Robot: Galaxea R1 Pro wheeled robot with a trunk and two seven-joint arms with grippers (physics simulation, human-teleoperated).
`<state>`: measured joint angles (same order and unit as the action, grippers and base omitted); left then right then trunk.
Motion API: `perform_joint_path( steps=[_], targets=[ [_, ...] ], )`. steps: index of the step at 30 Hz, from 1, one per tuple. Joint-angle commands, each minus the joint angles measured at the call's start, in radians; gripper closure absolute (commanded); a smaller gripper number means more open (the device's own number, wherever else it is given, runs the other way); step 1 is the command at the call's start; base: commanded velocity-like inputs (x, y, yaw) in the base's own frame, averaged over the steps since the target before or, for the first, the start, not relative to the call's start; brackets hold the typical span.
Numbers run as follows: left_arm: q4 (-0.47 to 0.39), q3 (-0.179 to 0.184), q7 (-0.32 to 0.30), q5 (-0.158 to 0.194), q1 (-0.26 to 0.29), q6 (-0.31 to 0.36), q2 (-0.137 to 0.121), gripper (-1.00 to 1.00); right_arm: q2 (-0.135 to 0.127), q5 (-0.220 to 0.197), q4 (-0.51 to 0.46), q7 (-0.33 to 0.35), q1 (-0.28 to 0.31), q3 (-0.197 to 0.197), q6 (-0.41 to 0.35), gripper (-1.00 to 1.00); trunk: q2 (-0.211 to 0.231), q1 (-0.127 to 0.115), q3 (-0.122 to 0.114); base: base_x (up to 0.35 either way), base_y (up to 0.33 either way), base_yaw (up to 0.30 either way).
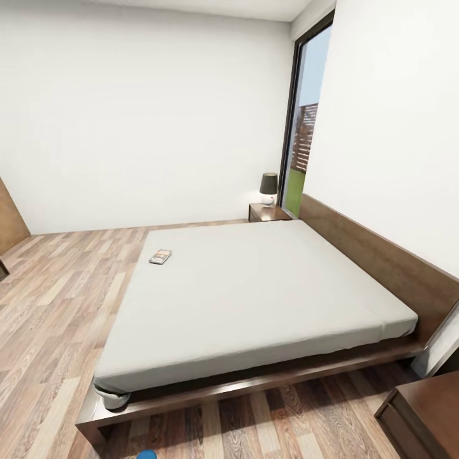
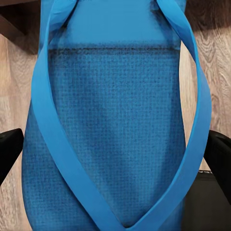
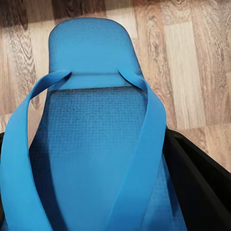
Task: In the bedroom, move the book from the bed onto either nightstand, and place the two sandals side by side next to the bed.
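The book lies on the off-white mattress of the bed, near its far left corner. One bright blue sandal sits between the black fingers of my left gripper, which is shut on it above the plank floor. The other sandal is held the same way in my right gripper, with a black finger pressed against its side. A blue tip of a sandal peeks in at the head view's bottom edge. One nightstand stands by the headboard's far end, another nightstand at near right.
A dark-shaded lamp stands on the far nightstand, beside the tall window. Wood floor runs along the bed's left side and foot. The dark bed frame juts out low past the mattress.
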<state>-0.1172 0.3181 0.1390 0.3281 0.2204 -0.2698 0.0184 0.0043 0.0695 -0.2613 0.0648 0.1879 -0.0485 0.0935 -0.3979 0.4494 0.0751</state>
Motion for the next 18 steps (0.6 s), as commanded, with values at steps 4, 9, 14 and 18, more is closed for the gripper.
perform_joint_path(
  steps=[4, 9, 14, 18],
  targets=[
    [0.001, 0.009, 0.005, 0.006, 0.001, -0.003, 0.0, 1.0, 0.002, 0.007, 0.001, 0.003, 0.001, -0.005, 0.003, 1.0, -0.002, 0.001, 0.002, 0.0, 0.0, 0.0],
    [0.001, 0.009, 0.005, 0.006, 0.002, -0.003, 0.0, 1.0, 0.003, 0.007, 0.001, 0.003, 0.001, -0.005, 0.003, 1.0, -0.002, 0.001, 0.002, 0.0, 0.0, 0.001],
    [0.001, 0.009, 0.005, 0.006, 0.002, -0.003, 0.0, 1.0, 0.003, 0.007, 0.001, 0.003, 0.001, -0.005, 0.003, 1.0, -0.002, 0.001, 0.002, 0.0, 0.0, 0.113],
    [0.001, 0.009, 0.005, 0.006, 0.002, -0.003, 0.0, 1.0, 0.003, 0.007, 0.001, 0.003, 0.001, -0.005, 0.003, 1.0, -0.002, 0.001, 0.002, 0.0, 0.0, 0.246]
  ],
)
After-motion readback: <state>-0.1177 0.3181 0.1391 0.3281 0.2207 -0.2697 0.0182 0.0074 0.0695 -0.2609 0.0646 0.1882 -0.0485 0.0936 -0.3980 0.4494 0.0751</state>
